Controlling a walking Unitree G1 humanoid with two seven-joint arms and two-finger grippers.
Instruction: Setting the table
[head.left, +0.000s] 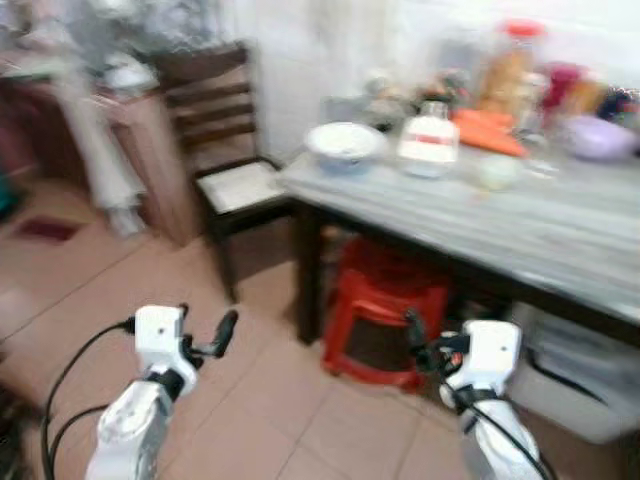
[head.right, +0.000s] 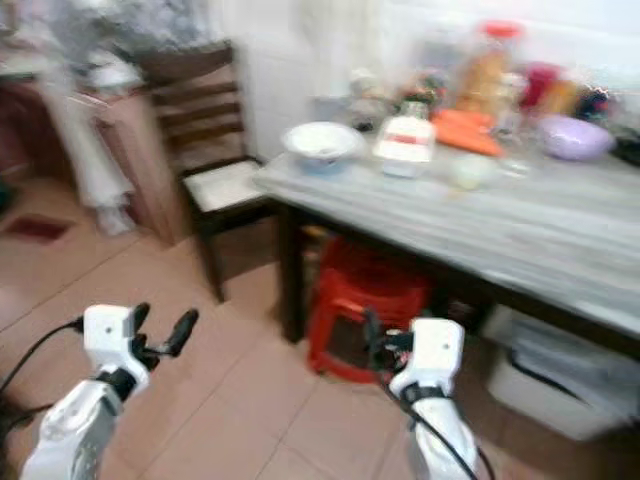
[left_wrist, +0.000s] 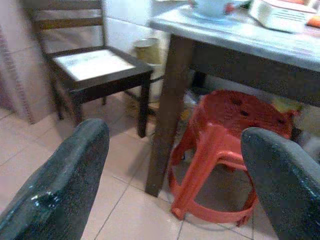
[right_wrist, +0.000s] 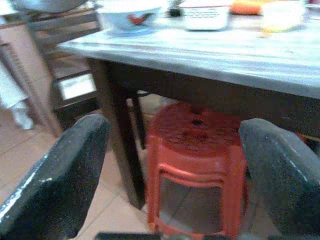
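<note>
On the table (head.left: 520, 235), well beyond both spread-fingered, empty grippers (left (head.left: 205, 340), right (head.left: 428, 350)), a bowl (head.left: 344, 142) is seen.

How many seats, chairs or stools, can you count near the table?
2: a dark wooden chair beside the table's left end, and a red plastic stool under it. Others may be hidden.

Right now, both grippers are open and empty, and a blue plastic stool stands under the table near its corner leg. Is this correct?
Not quite. The stool is red, not blue; the left wrist view shows it clearly. The rest holds: it stands under the table beside the corner leg, and the left gripper and right gripper are open and empty.
</note>
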